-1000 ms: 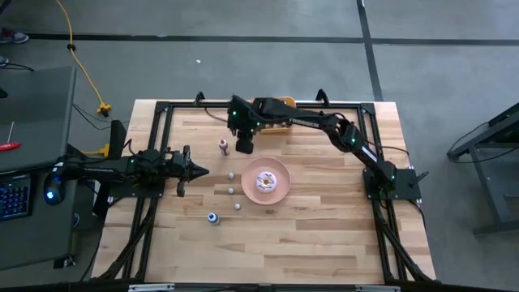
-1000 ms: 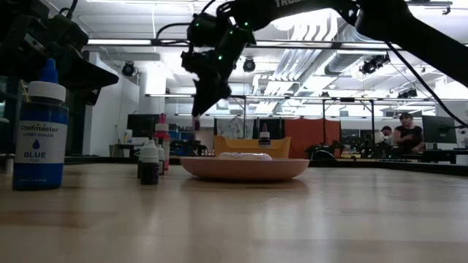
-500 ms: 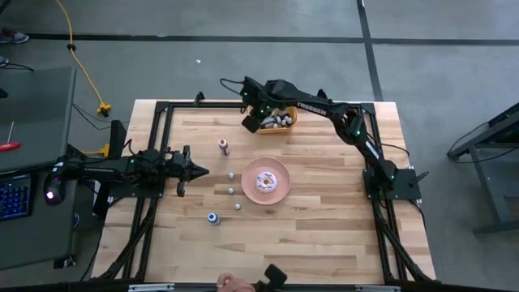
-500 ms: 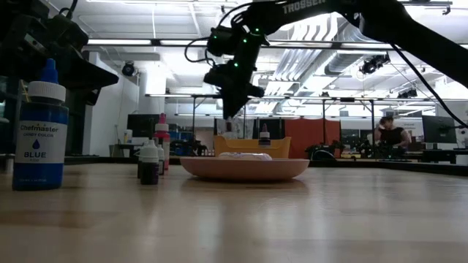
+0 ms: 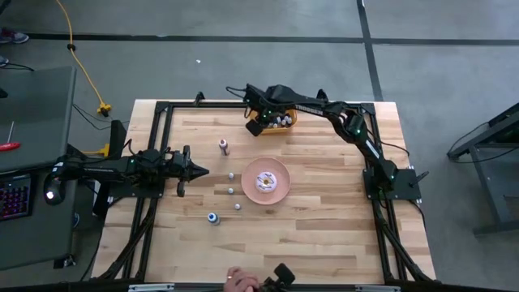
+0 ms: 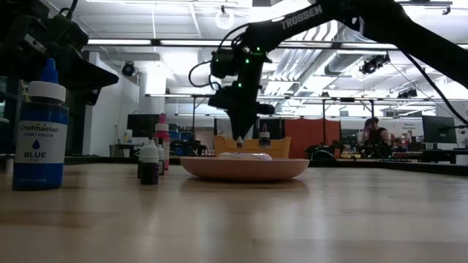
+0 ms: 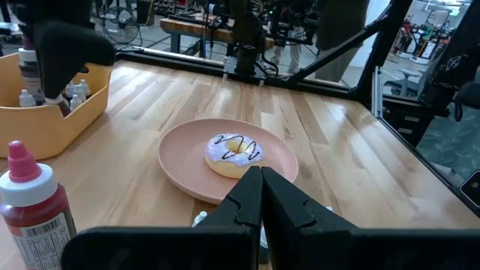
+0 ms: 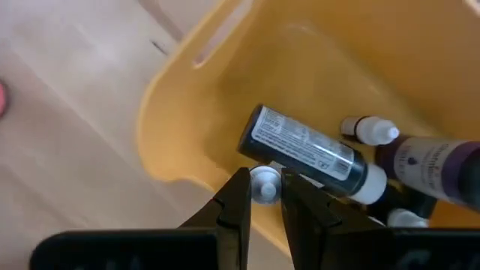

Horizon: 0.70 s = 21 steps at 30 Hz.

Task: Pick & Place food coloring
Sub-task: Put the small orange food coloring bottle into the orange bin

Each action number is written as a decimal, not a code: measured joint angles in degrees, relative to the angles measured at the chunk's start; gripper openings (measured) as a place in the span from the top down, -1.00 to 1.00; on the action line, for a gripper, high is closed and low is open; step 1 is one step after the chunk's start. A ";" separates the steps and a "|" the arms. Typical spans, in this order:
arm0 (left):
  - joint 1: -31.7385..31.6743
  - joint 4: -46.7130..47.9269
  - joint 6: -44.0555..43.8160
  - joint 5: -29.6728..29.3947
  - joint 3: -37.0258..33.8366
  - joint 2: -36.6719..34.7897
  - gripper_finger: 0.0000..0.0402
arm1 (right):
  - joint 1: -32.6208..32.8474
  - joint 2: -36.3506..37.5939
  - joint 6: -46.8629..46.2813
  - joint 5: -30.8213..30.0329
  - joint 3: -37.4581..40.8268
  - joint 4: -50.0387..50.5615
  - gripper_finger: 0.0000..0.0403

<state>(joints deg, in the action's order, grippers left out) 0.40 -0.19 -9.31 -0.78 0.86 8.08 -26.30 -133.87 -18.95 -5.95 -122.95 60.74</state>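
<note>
My right gripper (image 5: pixel 258 124) reaches over the near-left corner of the orange bin (image 5: pixel 281 121) at the table's far edge, shut on a tiny whitish-capped food coloring bottle (image 8: pixel 263 184). Inside the bin lie a dark bottle (image 8: pixel 307 154) and several small ones. On the table stand a red-capped bottle (image 5: pixel 223 147), a blue-capped one (image 5: pixel 212 217) and three tiny whitish ones (image 5: pixel 230 191), all upright on their bases, left of the pink plate (image 5: pixel 280 169). My left gripper (image 5: pixel 200 170) waits shut at the table's left, pointing toward the plate. My right gripper pinches the tiny bottle by its whitish cap end (image 8: pixel 263 184) between its two fingers (image 8: pixel 238 196). The fingers come from above, pointing down into the bin's corner. The bottle is lifted clear, just above the bin's floor beside the lying dark bottle.
The pink plate with a white-and-pink doughnut (image 7: pixel 234 154) sits mid-table, right of the loose bottles. A black frame (image 5: pixel 162 109) borders the table. A person's hand (image 5: pixel 235 280) shows at the near edge. Bare wood lies along the near and right sides.
My right gripper has travelled from above the table beside the red-capped bottle toward the far edge, reached the orange bin and come down into its corner, keeping the tiny bottle between its fingers. A person's hand has appeared at the table's near edge.
</note>
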 joint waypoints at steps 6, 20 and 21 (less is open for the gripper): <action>0.00 0.00 0.01 -0.02 0.00 0.00 1.00 | -0.07 0.13 -1.71 -2.59 3.60 -2.71 0.74; -0.01 -0.01 0.01 -0.06 0.02 -0.01 1.00 | -0.07 0.19 -3.59 -2.48 7.70 -5.95 0.71; 0.00 0.00 0.00 -0.07 0.02 0.00 1.00 | -0.07 0.28 -3.55 -2.48 7.70 -5.88 0.69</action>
<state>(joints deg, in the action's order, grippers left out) 0.39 -0.19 -9.31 -0.84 0.88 8.07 -26.37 -133.58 -22.51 -8.43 -115.24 54.87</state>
